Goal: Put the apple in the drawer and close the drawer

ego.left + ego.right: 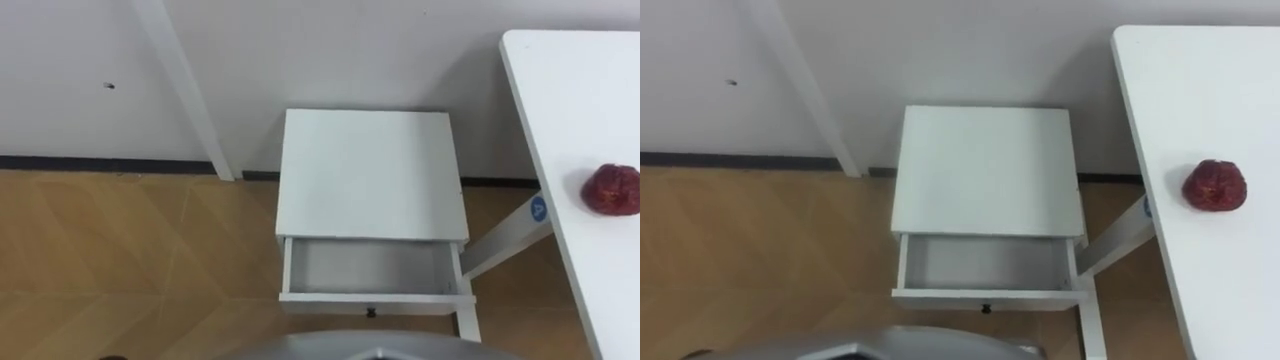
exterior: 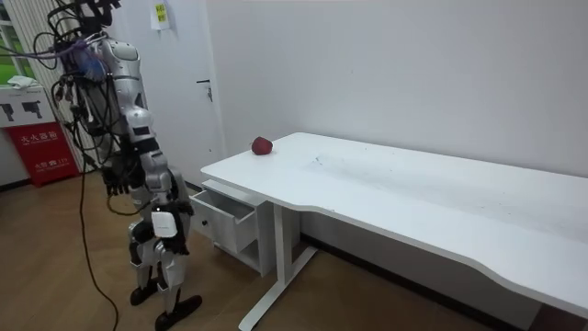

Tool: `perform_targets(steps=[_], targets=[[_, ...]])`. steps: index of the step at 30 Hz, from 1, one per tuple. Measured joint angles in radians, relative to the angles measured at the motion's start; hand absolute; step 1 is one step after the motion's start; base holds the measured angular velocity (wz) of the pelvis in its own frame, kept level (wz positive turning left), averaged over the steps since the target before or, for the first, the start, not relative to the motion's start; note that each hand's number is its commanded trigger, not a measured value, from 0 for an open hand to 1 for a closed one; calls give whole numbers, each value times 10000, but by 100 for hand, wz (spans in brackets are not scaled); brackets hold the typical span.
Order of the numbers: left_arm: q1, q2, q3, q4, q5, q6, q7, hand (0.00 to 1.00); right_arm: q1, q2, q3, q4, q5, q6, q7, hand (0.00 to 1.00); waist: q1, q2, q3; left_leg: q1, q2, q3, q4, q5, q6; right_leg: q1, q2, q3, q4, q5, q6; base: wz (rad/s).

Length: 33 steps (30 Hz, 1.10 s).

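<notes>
A dark red apple (image 1: 612,188) lies on the white desk (image 1: 580,90) to my right, near its left edge. In front of me a low white cabinet (image 1: 370,170) stands against the wall. Its drawer (image 1: 375,298) is pulled out toward me and its inside is bare, with a small dark knob (image 1: 371,312) on the front. In the room view I stand facing the cabinet (image 2: 230,216), and the apple (image 2: 263,145) sits at the desk's left end. My right hand (image 2: 171,234) and left hand (image 2: 115,181) hang low at my sides, away from the apple and the drawer.
The desk's slanted white leg (image 1: 505,240) passes just right of the drawer. A white door frame runs up the wall left of the cabinet. Wooden floor (image 1: 120,250) lies open to my left. A red sign (image 2: 37,147) stands at the room view's left.
</notes>
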Motion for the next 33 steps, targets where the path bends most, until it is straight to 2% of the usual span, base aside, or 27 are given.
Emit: perform_targets(steps=[3,4,7,10,12,16,20,22,26,30,33], targets=[[42,73,285,-11,-94,-258,34,0,-287,-8,-1160,-413,2557,-418,-218,0,-225,4,-6,-16,9,47,39,-46,12,-11,14,56,1,8,8,-6],[87,96,286,-89,-245,-272,83,0,-409,-10,-1511,-630,3559,-570,-414,0,-255,-3,-34,-57,6,55,55,-48,14,-116,13,70,2,11,13,0],[213,148,283,-149,-389,-274,200,0,-640,-25,-2105,-1072,4975,-853,-865,0,-324,-47,-101,-106,2,54,61,-46,15,-168,10,53,17,12,16,0],[247,155,329,-169,-337,-269,205,0,-899,-79,-2782,-1136,5778,-1098,-1086,0,-340,-93,-151,-231,3,53,90,-44,14,-267,2,13,60,14,14,0],[270,159,328,-261,-336,-265,205,0,-1022,-101,-2803,-1442,5999,-1203,-1322,0,-347,-106,-163,-270,12,58,91,-42,14,-313,-2,-1,156,14,13,0],[384,408,329,-455,-330,-380,205,0,-1209,-224,-3220,-1975,6440,-1517,-1852,0,-457,-236,-165,-282,8,60,104,-42,14,-294,-10,-21,154,14,13,0],[357,481,661,-517,-347,-406,210,0,-1353,-381,-3644,-2976,6311,-1780,-2727,0,-530,-357,-127,-405,-8,64,271,-47,22,-326,-30,-24,167,18,19,1],[312,480,676,-573,-323,-415,210,0,-1335,-469,-3670,-3671,5967,-2110,-3337,0,-548,-374,-43,-420,2,78,277,-55,28,-440,-24,-15,217,18,20,0],[294,480,622,-647,-329,-467,209,0,-1473,-616,-3730,-4738,5627,-2433,-4710,0,-529,-376,-54,-545,-1,193,242,-52,37,-704,-24,157,314,7,31,-12],[291,486,626,-697,-274,-678,208,0,-1522,-616,-3681,-6008,4503,-2702,-6459,0,-562,-226,-11,-781,-56,309,249,24,99,-1025,-79,278,558,32,66,-8],[315,488,625,-764,-237,-792,187,0,-1521,-630,-3546,-6826,3491,-3120,-7505,0,-593,-242,2,-817,-56,353,240,24,99,-1083,-85,286,570,31,68,-5]])
